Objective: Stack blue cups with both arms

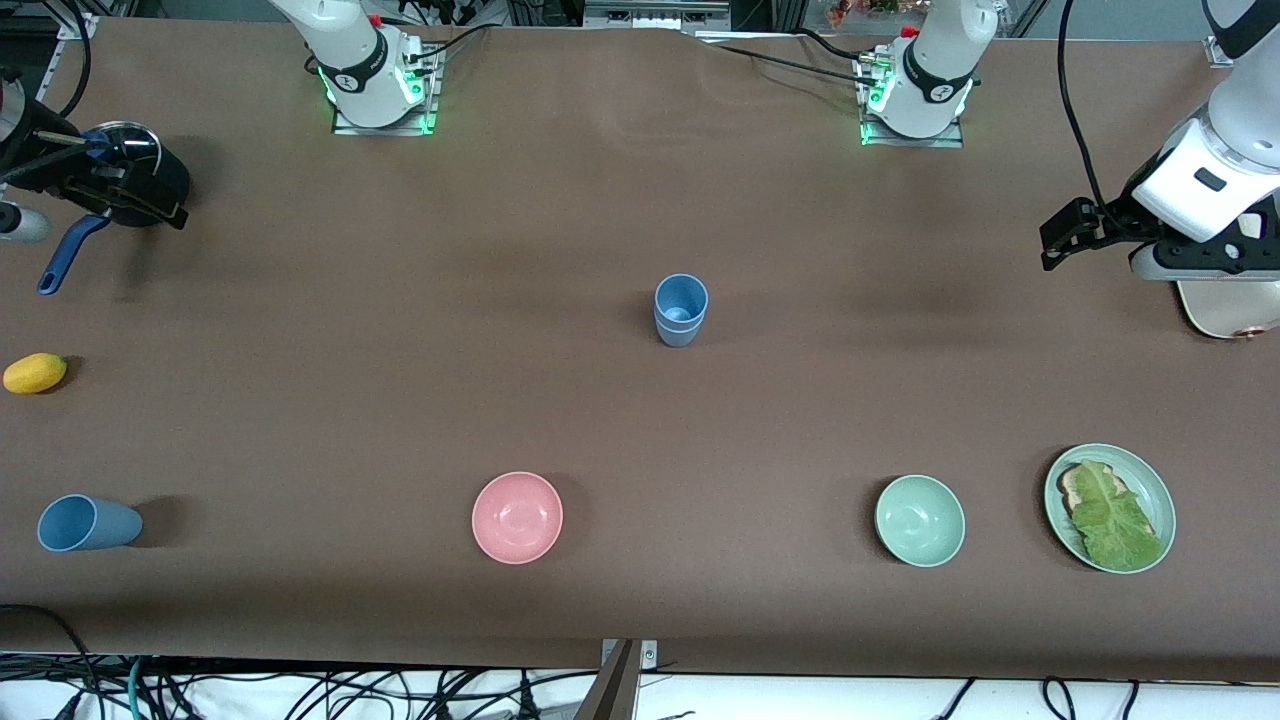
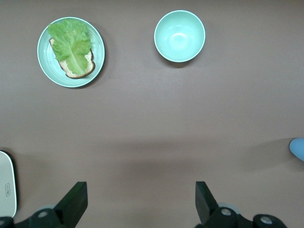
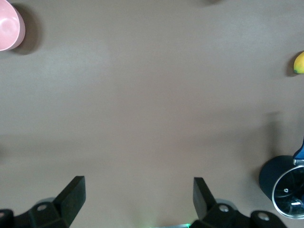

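Two blue cups [image 1: 681, 310] stand nested one in the other, upright, at the middle of the table. A third blue cup [image 1: 86, 523] stands upright near the front edge at the right arm's end. My left gripper [image 1: 1062, 234] hangs open and empty over the table at the left arm's end, well away from the stack; a pale blue edge [image 2: 298, 148] of a cup shows in the left wrist view, where the gripper [image 2: 141, 190] is over bare table. My right gripper [image 1: 92, 178] is open and empty beside a black pot; in the right wrist view it [image 3: 139, 187] is over bare table.
A black pot [image 1: 145, 185] with a blue handle and a yellow lemon [image 1: 35, 373] lie at the right arm's end. A pink bowl [image 1: 517, 517], a pale green bowl [image 1: 920, 520] and a green plate [image 1: 1155, 490] with bread and lettuce sit near the front edge. A white object [image 1: 1225, 310] lies under the left arm.
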### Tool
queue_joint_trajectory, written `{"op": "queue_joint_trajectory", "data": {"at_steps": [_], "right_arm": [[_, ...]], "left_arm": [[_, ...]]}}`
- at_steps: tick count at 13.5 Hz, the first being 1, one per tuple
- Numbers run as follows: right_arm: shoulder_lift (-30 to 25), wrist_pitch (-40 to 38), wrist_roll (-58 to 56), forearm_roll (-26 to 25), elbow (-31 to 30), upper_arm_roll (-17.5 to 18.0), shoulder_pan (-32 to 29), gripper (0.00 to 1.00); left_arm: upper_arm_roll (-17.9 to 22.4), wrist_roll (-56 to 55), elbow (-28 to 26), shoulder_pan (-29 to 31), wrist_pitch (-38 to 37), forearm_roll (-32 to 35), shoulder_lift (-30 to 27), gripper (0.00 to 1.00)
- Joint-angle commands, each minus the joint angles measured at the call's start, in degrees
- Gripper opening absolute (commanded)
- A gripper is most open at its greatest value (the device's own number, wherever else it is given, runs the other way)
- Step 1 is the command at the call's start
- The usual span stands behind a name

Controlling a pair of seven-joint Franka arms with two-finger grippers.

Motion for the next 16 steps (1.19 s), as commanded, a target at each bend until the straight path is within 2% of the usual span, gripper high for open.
{"op": "queue_joint_trajectory", "data": {"at_steps": [1,16], "right_arm": [[0.84,-0.01,0.02,0.54,1.58,-0.34,0.29,1.00],[1.45,-0.19,0.02,0.72,2.64,-0.08,0.37,1.00]], "left_arm": [[-0.16,1.40,1.29,0.17,-1.32,-0.67,-0.10,1.00],[-0.16,1.40,1.38,0.17,-1.32,-0.67,-0.10,1.00]]}}
